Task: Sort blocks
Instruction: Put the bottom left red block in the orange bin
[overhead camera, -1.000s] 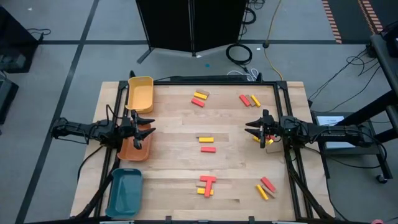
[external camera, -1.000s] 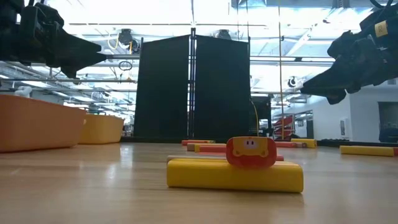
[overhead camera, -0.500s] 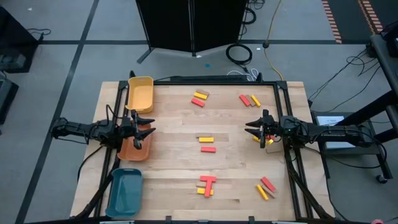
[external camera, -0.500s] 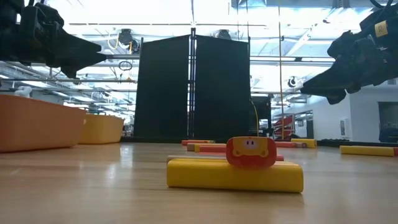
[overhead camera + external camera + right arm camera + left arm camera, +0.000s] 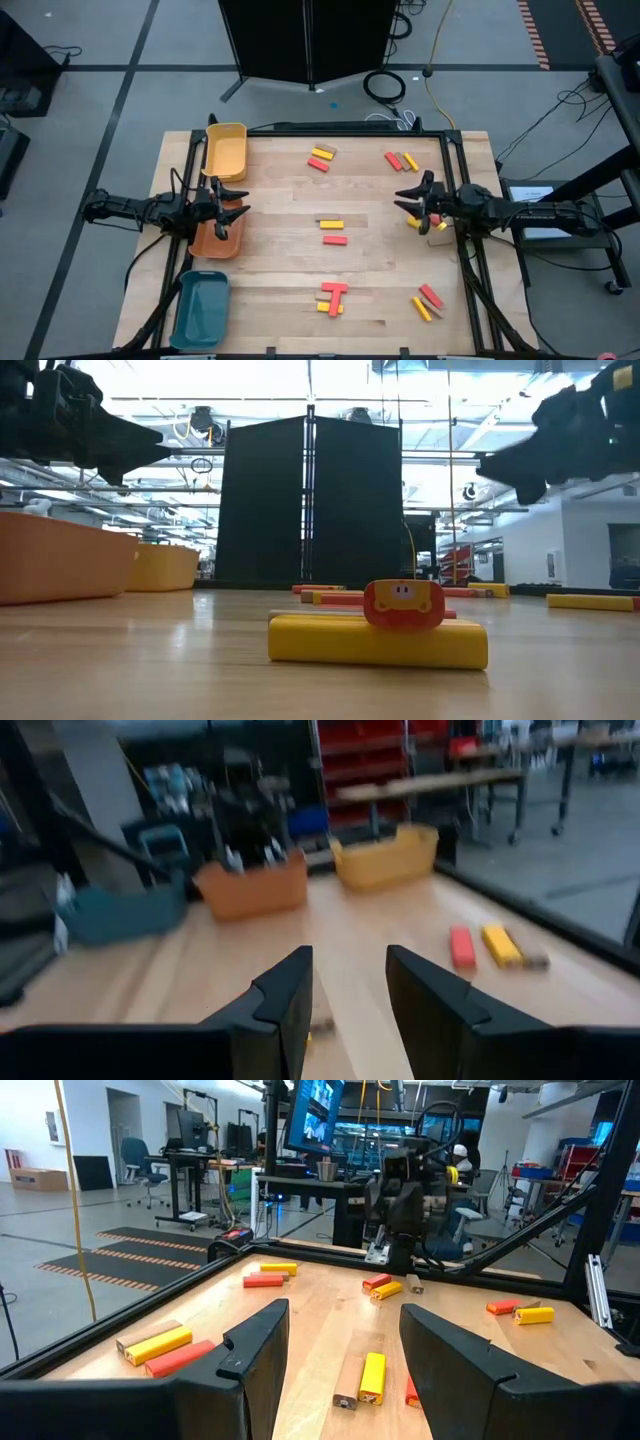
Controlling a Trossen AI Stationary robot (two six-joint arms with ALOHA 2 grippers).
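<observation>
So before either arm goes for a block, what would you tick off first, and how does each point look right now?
1. Left gripper empty, jaws apart: ok; it hangs above the orange tray.
2. Right gripper empty, jaws apart: ok; it hangs at the table's right edge.
3. Blocks within reach: ok; a yellow block and a red block lie mid-table, others are scattered around.
4. Trays in place: ok; yellow tray, orange tray and teal tray line the left edge.
5. Trays holding no blocks yet: the yellow and teal ones look so; the orange one cannot tell, since the arm covers part of it.
</observation>
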